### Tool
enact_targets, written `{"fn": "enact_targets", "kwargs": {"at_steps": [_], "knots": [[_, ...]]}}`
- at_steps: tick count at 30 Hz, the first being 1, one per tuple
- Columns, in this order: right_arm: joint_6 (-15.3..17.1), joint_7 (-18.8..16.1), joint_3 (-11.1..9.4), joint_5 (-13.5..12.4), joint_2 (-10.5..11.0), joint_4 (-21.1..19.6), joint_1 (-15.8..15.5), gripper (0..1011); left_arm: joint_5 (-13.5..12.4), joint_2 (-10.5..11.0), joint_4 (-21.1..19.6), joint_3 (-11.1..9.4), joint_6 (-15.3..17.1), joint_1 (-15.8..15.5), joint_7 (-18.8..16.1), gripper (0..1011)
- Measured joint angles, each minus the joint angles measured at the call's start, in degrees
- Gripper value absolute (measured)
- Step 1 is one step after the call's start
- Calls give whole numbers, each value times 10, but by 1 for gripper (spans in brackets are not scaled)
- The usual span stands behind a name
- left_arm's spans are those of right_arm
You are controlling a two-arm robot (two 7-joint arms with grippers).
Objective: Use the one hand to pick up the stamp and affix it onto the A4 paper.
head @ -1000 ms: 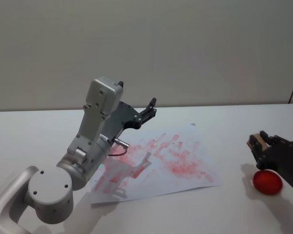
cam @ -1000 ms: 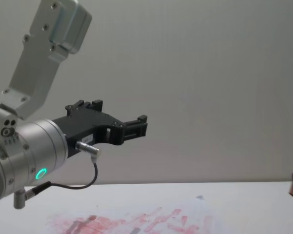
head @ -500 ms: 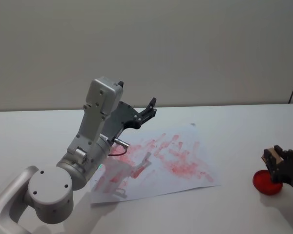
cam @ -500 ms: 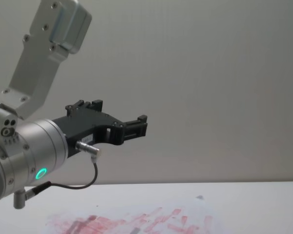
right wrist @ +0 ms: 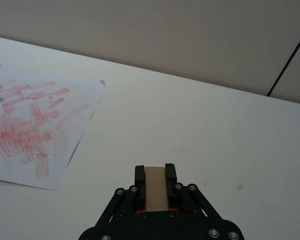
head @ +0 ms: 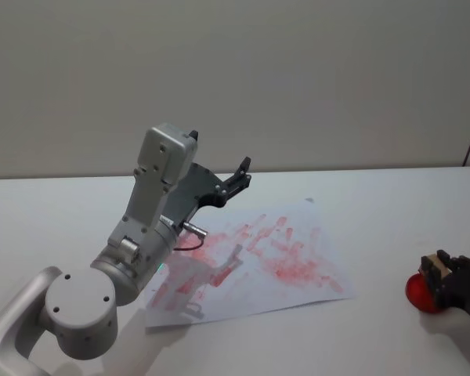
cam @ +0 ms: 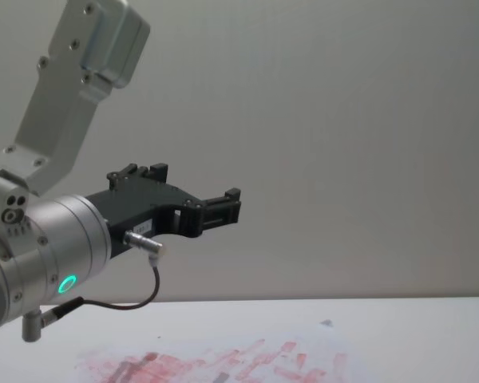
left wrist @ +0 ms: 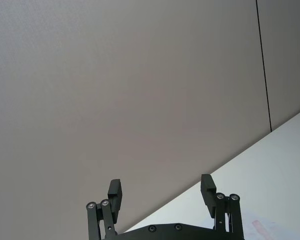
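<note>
- At the lower right of the head view, the stamp is clamped between the jaws of the right gripper, directly over a red ink pad.
- Inking is judged to be the step in hand; a carry leftward onto the A4 paper is called for next.
- The left gripper is held open, raised above the paper's far left part.

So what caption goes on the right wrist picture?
Black right gripper pinching a small brown wooden stamp, right of the red-smeared white paper.
</note>
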State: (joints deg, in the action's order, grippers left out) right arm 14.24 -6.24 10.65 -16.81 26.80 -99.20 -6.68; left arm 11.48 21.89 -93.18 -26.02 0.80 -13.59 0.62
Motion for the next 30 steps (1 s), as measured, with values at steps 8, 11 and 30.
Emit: {"fn": "enact_targets", "kwargs": {"at_steps": [8,11,30], "knots": [[4,-10,3,7,-5,12,6,258,0,0,0,0,0,0,0,1001],[5,-12,3,8,-6,15,8,342,0,0,0,0,0,0,0,1001],[8,-18,5,12,-8,23,12,938,0,0,0,0,0,0,0,1001]]}}
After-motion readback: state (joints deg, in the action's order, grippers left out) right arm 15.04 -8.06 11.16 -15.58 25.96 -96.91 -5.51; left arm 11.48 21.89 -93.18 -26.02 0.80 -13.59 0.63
